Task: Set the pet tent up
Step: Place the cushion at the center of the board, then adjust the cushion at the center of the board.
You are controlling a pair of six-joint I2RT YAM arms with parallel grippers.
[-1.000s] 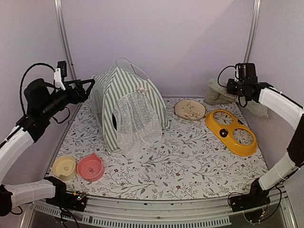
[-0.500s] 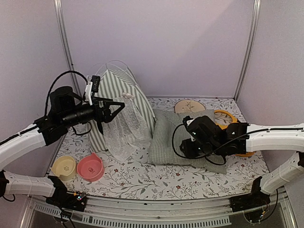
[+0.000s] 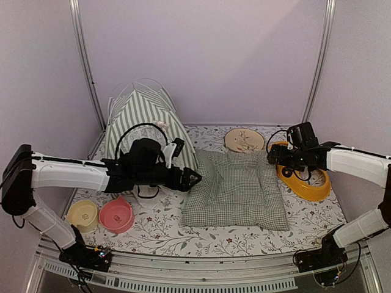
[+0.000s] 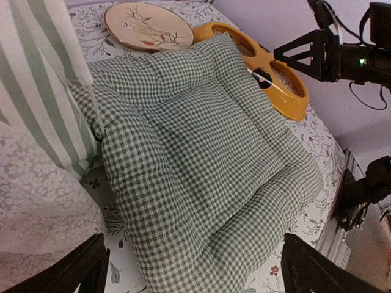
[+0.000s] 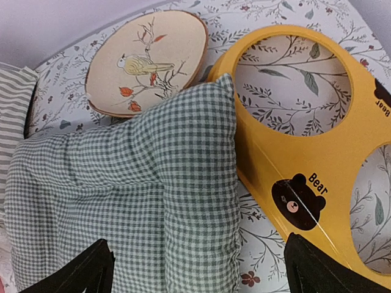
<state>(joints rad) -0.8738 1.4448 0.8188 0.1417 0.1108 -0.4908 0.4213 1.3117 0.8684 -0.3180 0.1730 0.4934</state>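
The tent (image 3: 142, 116) stands at the far left of the mat (image 3: 201, 235), close to the left wall and the back wall. Its striped side (image 4: 36, 91) and its lace curtain (image 4: 43, 207) face right and near. It looks light: soft cloth over thin white poles, which show as hoops above the ridge. It will likely flex, slide or tip under a small push. The lace would snag on a fingertip and gives nothing firm to pull on. A striped seam over a pole or the bottom hem looks like the safer place to hold.

The cushion (image 3: 235, 189) lies flat just right of the tent, and its left edge presses against the striped cloth by the entrance. It is soft and bulky, so it should bunch rather than slide cleanly.

The left gripper (image 3: 189, 179) hovers between tent and cushion, at the cushion's left edge. Its jaws are spread wide with nothing in them. The right gripper (image 3: 275, 155) hovers by the cushion's far right corner, also wide open and empty.

That corner rests against the yellow feeder (image 3: 303, 177), and the plate (image 3: 244, 140) lies just beyond the cushion's far edge. A pink bowl (image 3: 116, 215) and a cream bowl (image 3: 81, 215) sit near left.

The tent has little room left or far. Open mat is the near strip in front of the cushion.
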